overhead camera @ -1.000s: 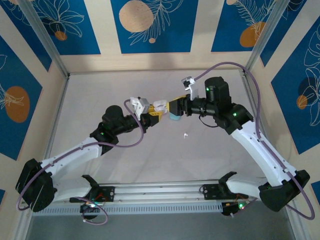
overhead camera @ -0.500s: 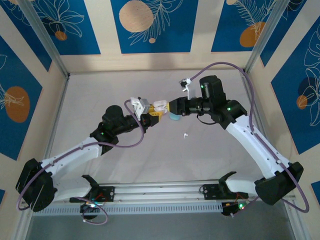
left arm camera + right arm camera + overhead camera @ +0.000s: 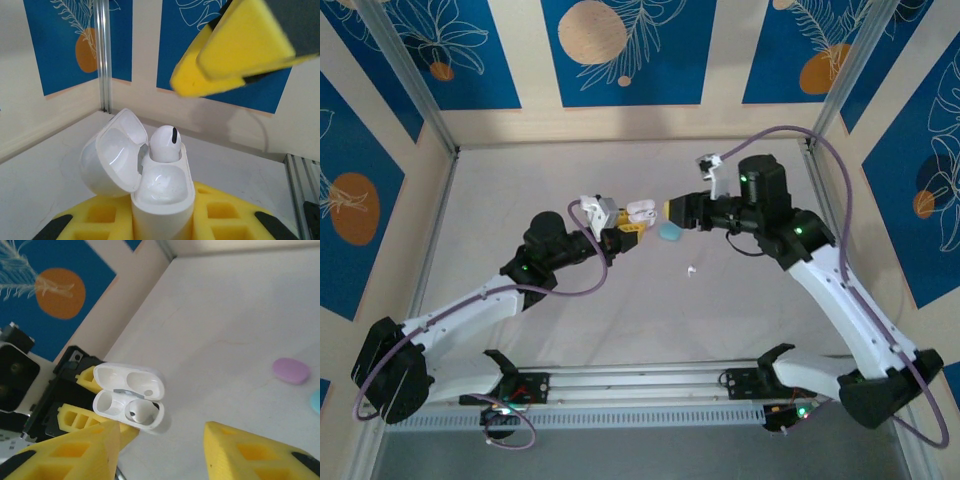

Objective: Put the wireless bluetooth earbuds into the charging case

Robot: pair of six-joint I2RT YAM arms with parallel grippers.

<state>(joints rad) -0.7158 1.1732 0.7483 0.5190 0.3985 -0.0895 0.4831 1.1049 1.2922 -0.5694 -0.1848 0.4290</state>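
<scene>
In the view from above, the left gripper (image 3: 627, 227) is clamping a white glossy plastic charging case (image 3: 641, 211) around the middle of the pale table (image 3: 520, 180). The right gripper (image 3: 671, 208) is hovering just to the right of the case, not touching it. A teal rounded pebble-like case (image 3: 670, 231) is lying on the table just on the near side of the right gripper. Nearer to the arm bases, a tiny white piece (image 3: 691, 270) is lying alone; it is probably the second white bud, but it is too small to be sure. In the left wrist view, the case is standing upright between the yellow foam fingers and its lid (image 3: 112, 152) is tilting back to the left. One white glossy earbud (image 3: 165, 142) is sitting in the far pocket, and the near pocket is looking empty. The yellow tips of the right gripper are hanging above, to the right. In the right wrist view, the jaws of the right gripper are standing apart with nothing between them, and the open case is just beyond them. A lilac pebble-shaped case (image 3: 291, 371) is resting further to the right on the table. I judge that the loose bud is very light, hard and slippery, so it can jump out from the pads easily. It is better to take it across its rounded head with gentle pressure, leaving the stem free to go down into the pocket.
</scene>
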